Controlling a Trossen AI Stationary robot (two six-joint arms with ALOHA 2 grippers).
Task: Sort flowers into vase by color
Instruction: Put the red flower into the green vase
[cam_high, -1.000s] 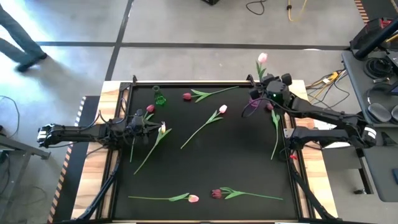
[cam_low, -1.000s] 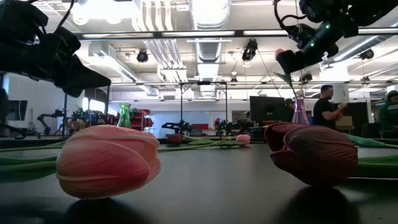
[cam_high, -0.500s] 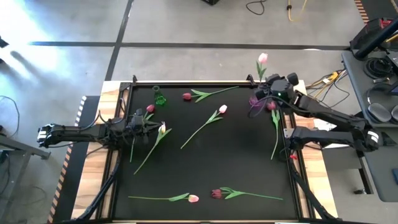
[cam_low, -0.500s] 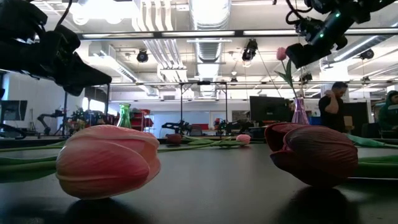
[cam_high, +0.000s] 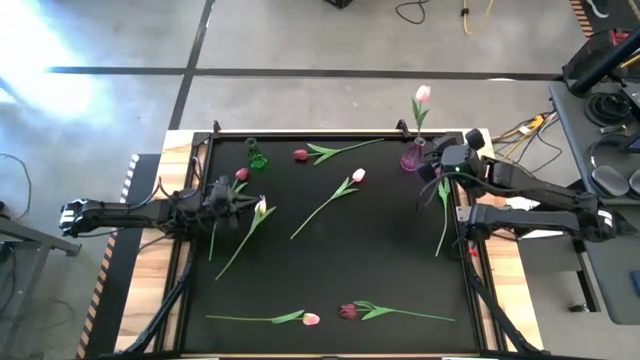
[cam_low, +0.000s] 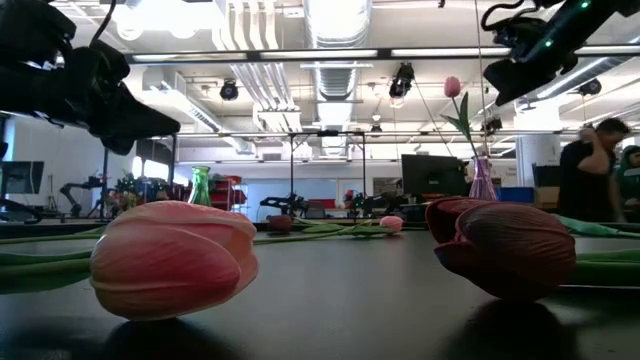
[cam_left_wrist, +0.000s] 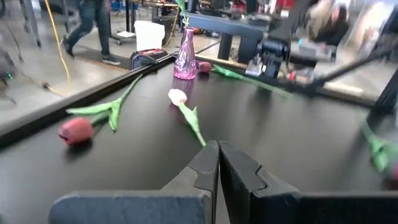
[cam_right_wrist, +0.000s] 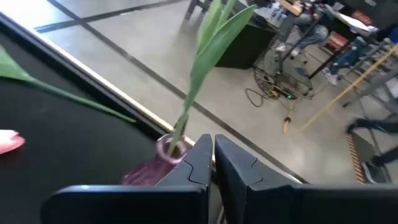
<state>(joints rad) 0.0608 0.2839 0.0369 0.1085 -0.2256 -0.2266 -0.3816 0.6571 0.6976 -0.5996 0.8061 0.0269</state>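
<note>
A purple vase (cam_high: 411, 158) stands at the black mat's far right with one pink tulip (cam_high: 422, 94) upright in it, its stem in the neck (cam_right_wrist: 180, 127). A green vase (cam_high: 256, 157) stands far left. Several pink and maroon tulips lie flat on the mat, among them a maroon one (cam_high: 300, 155), a pink one (cam_high: 358, 175) and a pair near the front edge (cam_high: 330, 315). My right gripper (cam_high: 427, 171) hovers shut just right of the purple vase, above the mat (cam_low: 505, 80). My left gripper (cam_high: 238, 203) is shut and holds nothing (cam_left_wrist: 219, 155), between a maroon tulip (cam_high: 241, 174) and a pale one (cam_high: 262, 207).
A raised frame (cam_high: 300, 133) borders the mat, with wooden table edge (cam_high: 150, 290) beyond it. A tulip stem (cam_high: 443, 215) lies along the mat's right side below my right gripper. A person (cam_low: 590, 170) stands in the room behind the table.
My right gripper has drawn back from the purple vase toward the table's right edge, risen slightly and shut. The pink tulip stays upright in the vase.
</note>
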